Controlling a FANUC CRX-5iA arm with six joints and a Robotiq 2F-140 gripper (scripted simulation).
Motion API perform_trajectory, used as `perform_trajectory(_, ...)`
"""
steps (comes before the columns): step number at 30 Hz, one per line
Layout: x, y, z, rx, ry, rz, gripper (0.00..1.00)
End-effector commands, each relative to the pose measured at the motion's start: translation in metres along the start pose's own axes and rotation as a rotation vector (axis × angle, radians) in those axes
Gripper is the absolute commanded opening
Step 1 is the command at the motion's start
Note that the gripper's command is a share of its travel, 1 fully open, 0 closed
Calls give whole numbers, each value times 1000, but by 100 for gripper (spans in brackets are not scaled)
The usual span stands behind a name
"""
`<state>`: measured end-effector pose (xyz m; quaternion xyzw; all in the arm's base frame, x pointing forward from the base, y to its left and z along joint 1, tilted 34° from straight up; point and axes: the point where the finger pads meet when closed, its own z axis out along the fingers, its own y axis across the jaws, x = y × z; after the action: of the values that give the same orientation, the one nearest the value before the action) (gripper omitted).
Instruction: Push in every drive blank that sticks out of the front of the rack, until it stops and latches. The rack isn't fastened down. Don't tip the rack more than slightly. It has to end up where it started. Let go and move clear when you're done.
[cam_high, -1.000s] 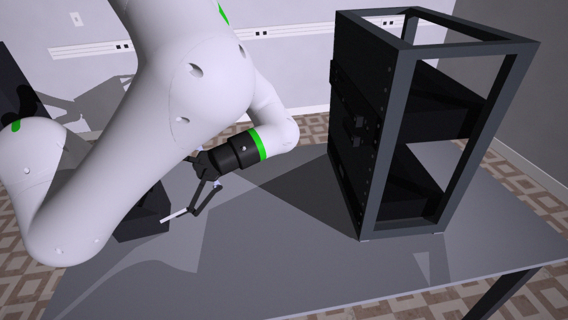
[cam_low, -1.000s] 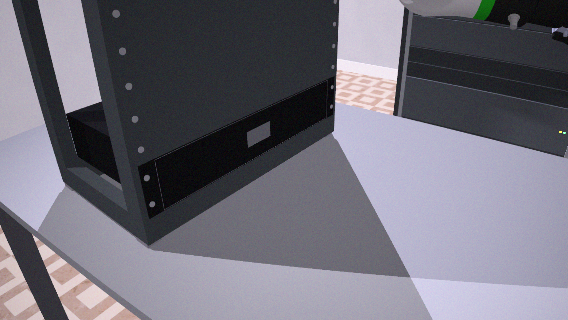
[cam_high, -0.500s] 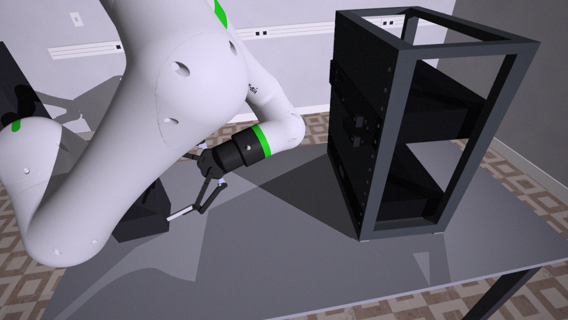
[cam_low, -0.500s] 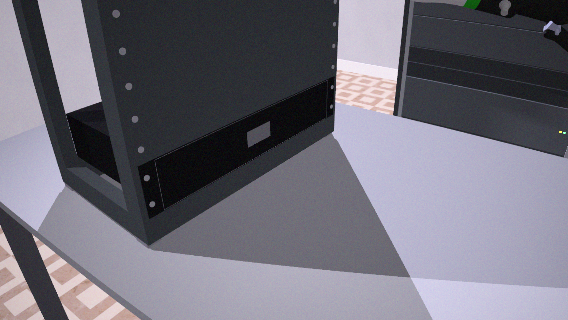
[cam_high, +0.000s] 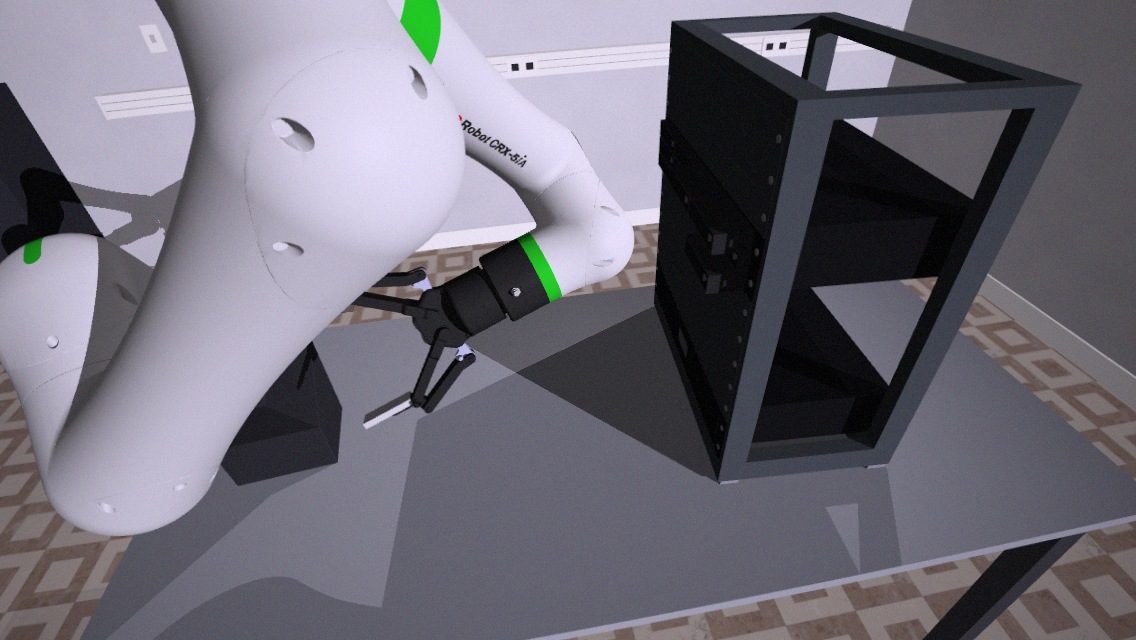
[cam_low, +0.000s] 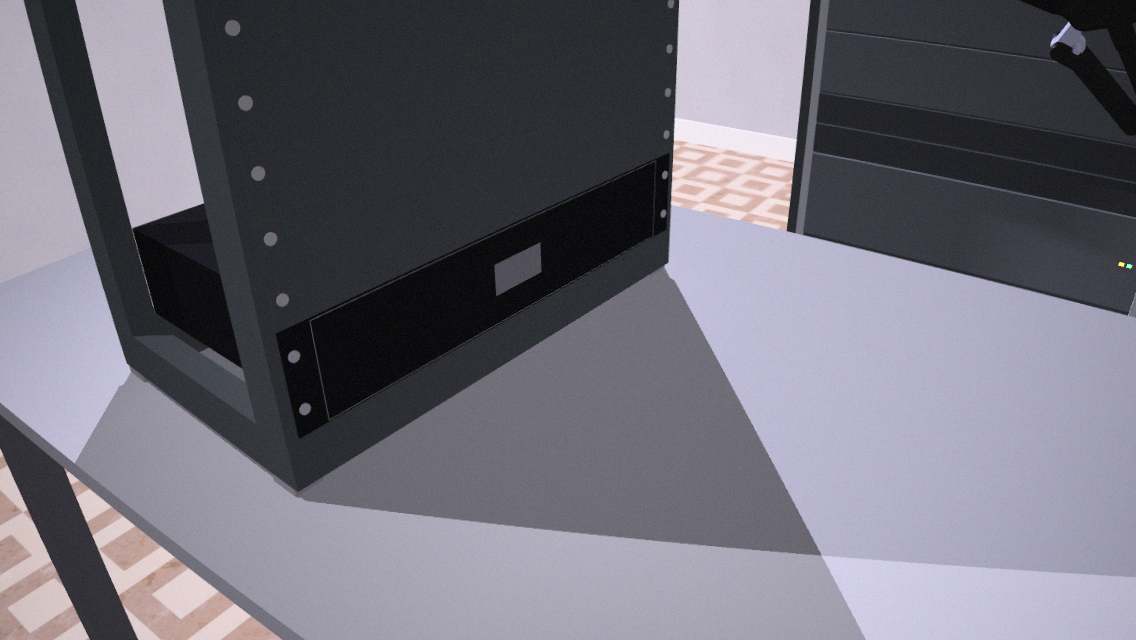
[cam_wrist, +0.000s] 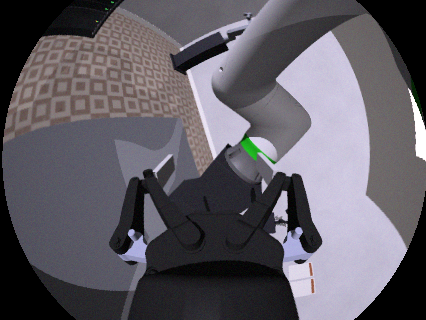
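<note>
The black open-frame rack (cam_high: 802, 246) stands on the right half of the grey table, its front facing left toward me. Dark drive blanks fill its front. Two have small square handles (cam_high: 717, 260) at mid height, and an upper blank (cam_high: 690, 155) seems to stand a little proud of the front. The bottom blank (cam_low: 484, 294), with a grey handle, looks flush with the frame in the exterior view. My gripper (cam_high: 393, 349) is open and empty, well above the table well left of the rack. It also shows in the wrist view (cam_wrist: 213, 247). Only a finger link (cam_low: 1101, 71) shows in the exterior view.
My arm's black base block (cam_high: 286, 429) sits on the table at the left. A dark cabinet (cam_low: 969, 159) with small lights stands behind the table. The table's front edge (cam_high: 874, 572) lies close below the rack.
</note>
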<state>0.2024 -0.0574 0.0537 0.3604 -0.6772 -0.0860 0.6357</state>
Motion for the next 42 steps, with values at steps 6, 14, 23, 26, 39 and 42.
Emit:
perform_trajectory(6,-4,-5,-21,62,-84,-168,100)
perform_trajectory(14,-7,-10,-51,164,-177,-383,100)
perform_trajectory(23,-6,-12,-82,284,-246,-586,100)
perform_trajectory(26,-4,-13,-96,344,-270,-675,100)
perform_trajectory(39,11,-11,-152,596,-315,-989,100)
perform_trajectory(42,17,-9,-168,672,-314,-1070,100)
